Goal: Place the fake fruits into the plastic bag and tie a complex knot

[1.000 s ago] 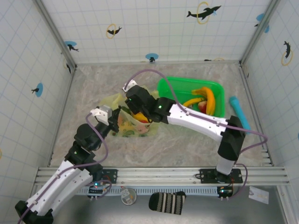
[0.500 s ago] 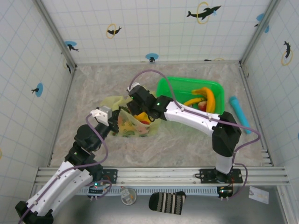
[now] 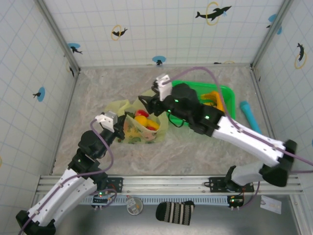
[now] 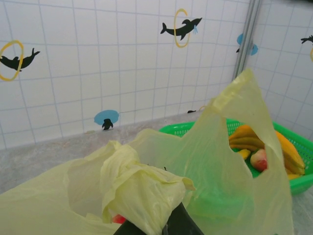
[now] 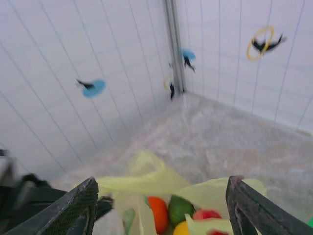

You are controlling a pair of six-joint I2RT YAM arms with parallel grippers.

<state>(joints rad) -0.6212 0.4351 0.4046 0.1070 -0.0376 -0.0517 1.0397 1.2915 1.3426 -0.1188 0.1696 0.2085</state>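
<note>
Nearest to me, my left gripper [image 4: 164, 226] is pinching shut on a bunched fold of the bag [image 4: 146, 186], holding its near rim up off the table. The film is looking thin, soft and crinkly, so I am judging it will slip and stretch rather than resist. It needs gripping on gathered plastic or a handle strip, never on a single flat sheet.

Just beyond, the bag [image 3: 139, 132] is lying open-mouthed in the middle of the table, with several fruits [image 3: 142, 119] already sitting inside. From my right wrist I am seeing orange, green, red and yellow pieces [image 5: 168, 213] down in its mouth. They look light, hard and glossy, likely to roll or squirt out of a loose pinch, so I would be taking each across its middle.

My right gripper [image 3: 146, 102] is hovering above the bag's far rim, its jaws standing wide and carrying nothing.

Farther back, the basket [image 3: 172, 89] is sitting just beside the bag with bananas [image 3: 218, 101] and a reddish piece waiting in it, so the filling is not finished and the tying is not yet begun. A cylinder [image 3: 249, 117] is lying beyond the basket's right end.
</note>
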